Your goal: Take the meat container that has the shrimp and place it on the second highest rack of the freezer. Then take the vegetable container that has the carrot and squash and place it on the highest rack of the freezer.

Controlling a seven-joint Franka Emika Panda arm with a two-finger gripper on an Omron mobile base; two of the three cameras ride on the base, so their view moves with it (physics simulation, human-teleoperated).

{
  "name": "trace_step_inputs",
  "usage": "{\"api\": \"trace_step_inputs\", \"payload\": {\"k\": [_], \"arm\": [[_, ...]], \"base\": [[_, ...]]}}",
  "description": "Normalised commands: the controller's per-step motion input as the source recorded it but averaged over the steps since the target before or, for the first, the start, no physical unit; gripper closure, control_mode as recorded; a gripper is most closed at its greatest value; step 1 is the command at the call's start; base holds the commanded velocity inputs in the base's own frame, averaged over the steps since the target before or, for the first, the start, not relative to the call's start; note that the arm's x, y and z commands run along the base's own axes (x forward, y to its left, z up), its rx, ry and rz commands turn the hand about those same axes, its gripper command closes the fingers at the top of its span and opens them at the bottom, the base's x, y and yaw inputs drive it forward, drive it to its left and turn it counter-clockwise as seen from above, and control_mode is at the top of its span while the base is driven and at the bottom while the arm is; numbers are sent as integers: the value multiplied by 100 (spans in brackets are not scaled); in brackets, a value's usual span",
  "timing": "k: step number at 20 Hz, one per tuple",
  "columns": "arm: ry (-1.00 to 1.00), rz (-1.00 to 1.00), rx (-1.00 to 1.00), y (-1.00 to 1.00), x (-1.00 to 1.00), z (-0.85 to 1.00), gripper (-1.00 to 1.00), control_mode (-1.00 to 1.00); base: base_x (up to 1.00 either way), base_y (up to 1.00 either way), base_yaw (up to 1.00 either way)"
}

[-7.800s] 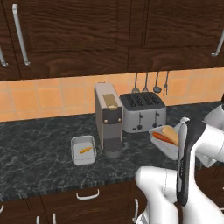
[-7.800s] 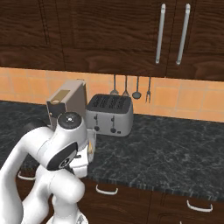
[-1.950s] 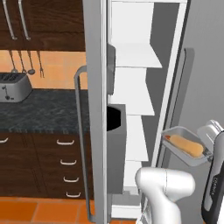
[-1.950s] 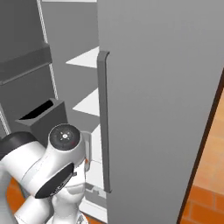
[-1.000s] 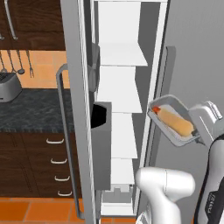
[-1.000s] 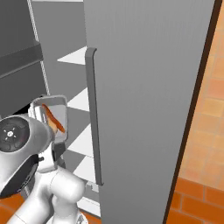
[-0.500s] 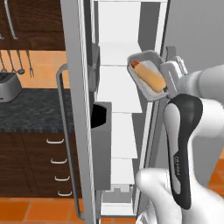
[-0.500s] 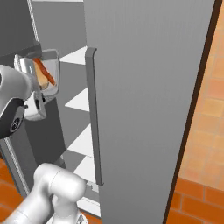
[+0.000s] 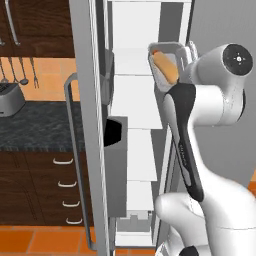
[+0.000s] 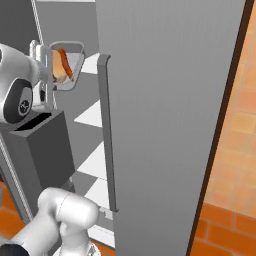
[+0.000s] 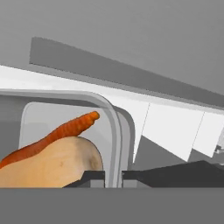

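Our gripper [image 11: 113, 175] is clamped on the rim of the vegetable container [image 9: 165, 67], with the carrot [image 11: 52, 135] and squash [image 11: 48, 166] inside; we hold it raised at the open freezer [image 9: 90, 125], just in front of the highest rack [image 9: 131, 55], tilted and touching no shelf
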Motion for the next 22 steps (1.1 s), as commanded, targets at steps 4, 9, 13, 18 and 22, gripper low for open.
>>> {"api": "trace_step_inputs", "payload": {"k": [4,9,13,18,22], "arm": [[5,-5,0,6,100,0,100,-100],[13,-6,0,21,100,0,100,-100],[18,-3,0,2,100,0,100,-100],[3,0,0,0,100,-2,100,-100],[0,0,0,0,100,-17,100,-100]], "base": [[0,0,0],[0,0,0],[0,0,0],[0,0,0],[0,0,0]]}}
